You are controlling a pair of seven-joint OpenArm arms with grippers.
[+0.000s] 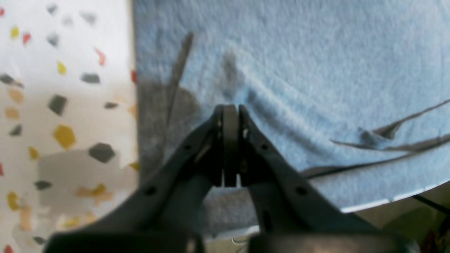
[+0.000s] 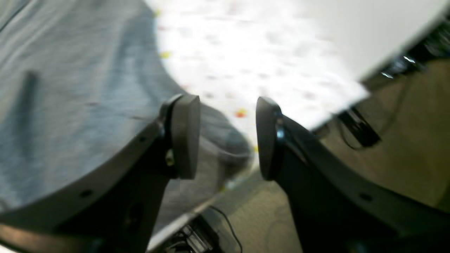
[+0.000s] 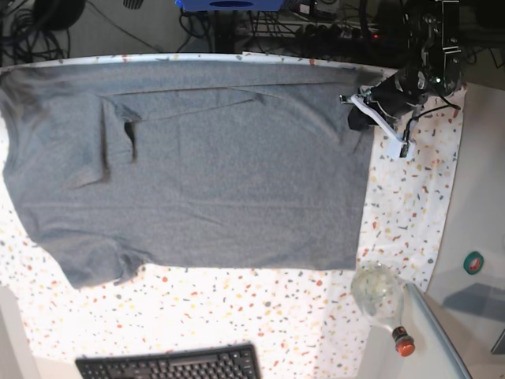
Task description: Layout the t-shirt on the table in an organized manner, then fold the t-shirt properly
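The grey t-shirt (image 3: 221, 174) lies spread flat over the speckled table (image 3: 260, 308), with a sleeve folded inward at the left. My left gripper (image 3: 363, 106) sits at the shirt's far right corner. In the left wrist view its jaws (image 1: 231, 107) are pressed together on the t-shirt (image 1: 299, 70), and a ridge of fabric runs off from the tips, beside bare table (image 1: 70, 105). My right gripper (image 2: 226, 105) is open with nothing between its fingers, hovering over the t-shirt (image 2: 70, 88) edge near the table (image 2: 246, 52) rim. The right arm does not show in the base view.
A clear glass bottle with a red cap (image 3: 383, 300) lies near the table's front right corner. A black keyboard (image 3: 170, 365) sits at the front edge. Cables and equipment (image 3: 316, 20) crowd the back. Floor (image 2: 386, 140) shows past the table edge.
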